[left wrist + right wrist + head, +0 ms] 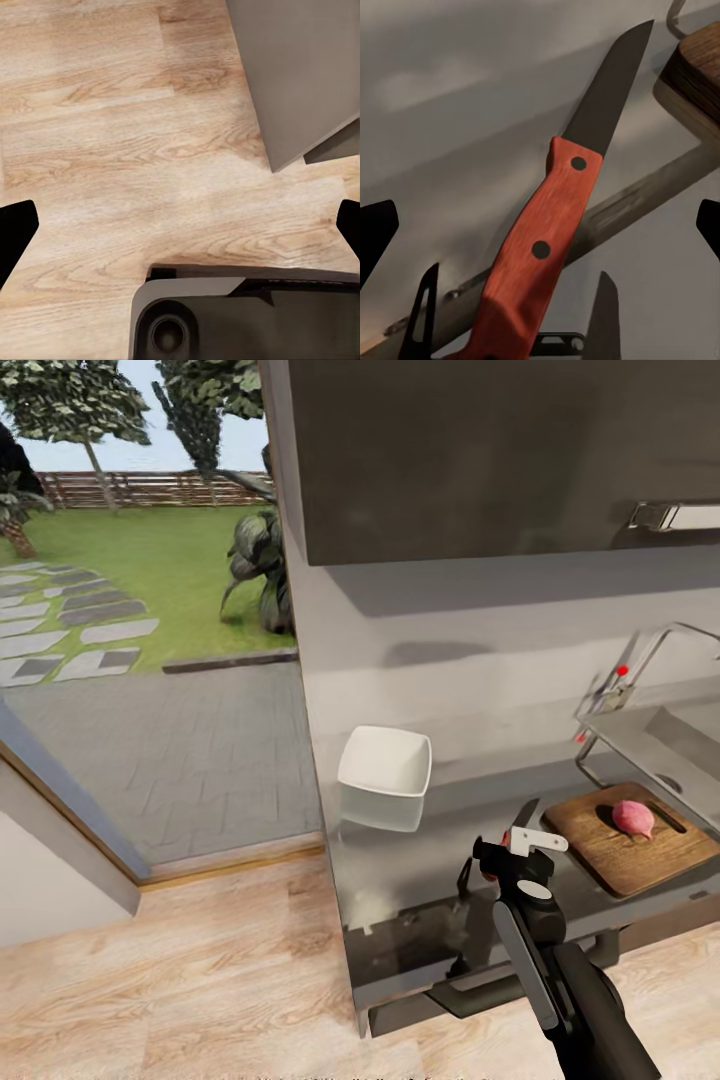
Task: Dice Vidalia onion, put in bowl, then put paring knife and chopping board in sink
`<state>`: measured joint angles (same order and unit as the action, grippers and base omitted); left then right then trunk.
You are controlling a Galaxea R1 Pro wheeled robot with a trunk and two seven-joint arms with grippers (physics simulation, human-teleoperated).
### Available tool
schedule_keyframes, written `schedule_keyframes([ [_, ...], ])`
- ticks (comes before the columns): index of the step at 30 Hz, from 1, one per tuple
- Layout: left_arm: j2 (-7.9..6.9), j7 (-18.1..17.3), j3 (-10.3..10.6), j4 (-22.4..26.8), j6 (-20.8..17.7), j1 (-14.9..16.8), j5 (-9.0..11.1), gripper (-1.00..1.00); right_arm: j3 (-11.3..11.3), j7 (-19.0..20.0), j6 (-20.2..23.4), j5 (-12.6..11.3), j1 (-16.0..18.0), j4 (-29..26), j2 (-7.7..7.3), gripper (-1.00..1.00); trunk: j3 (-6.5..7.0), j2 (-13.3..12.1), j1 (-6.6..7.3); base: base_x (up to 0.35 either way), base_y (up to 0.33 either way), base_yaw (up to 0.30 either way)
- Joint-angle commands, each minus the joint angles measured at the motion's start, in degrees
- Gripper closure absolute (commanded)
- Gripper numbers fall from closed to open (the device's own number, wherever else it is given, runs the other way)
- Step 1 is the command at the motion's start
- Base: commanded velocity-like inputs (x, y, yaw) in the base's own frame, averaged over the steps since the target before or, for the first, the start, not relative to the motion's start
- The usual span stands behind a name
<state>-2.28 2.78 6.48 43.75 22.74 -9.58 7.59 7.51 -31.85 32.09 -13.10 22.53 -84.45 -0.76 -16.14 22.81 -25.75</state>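
Observation:
The paring knife, reddish handle and dark blade, sits between my right gripper's fingers, blade pointing away over the grey countertop. In the head view my right gripper is open around the knife, just left of the wooden chopping board. The pinkish onion lies whole on the board. The white bowl stands on the countertop further left. The sink with its tap lies behind the board. My left gripper hangs open over the wooden floor.
A dark wall cabinet hangs above the countertop. The countertop's left end borders wooden floor and a glass door to a garden. In the left wrist view, the robot's base and a grey cabinet side show.

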Motion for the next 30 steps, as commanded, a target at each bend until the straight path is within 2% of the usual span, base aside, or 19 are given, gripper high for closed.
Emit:
schedule_keyframes([
  [1,-0.09,0.29,0.38,0.06,0.11,0.0,0.58,-1.0,0.16,-0.58,0.17,-0.52,0.05,-0.08,-0.08,-1.0,-0.18,0.11,-0.03,0.0,0.0,0.0],
  [30,-0.09,0.29,0.38,-0.68,0.11,0.0,0.58,-1.0,0.14,-0.58,0.17,-0.52,0.05,-0.08,-0.12,-1.0,-2.64,0.11,-0.03,0.0,0.0,0.0],
])
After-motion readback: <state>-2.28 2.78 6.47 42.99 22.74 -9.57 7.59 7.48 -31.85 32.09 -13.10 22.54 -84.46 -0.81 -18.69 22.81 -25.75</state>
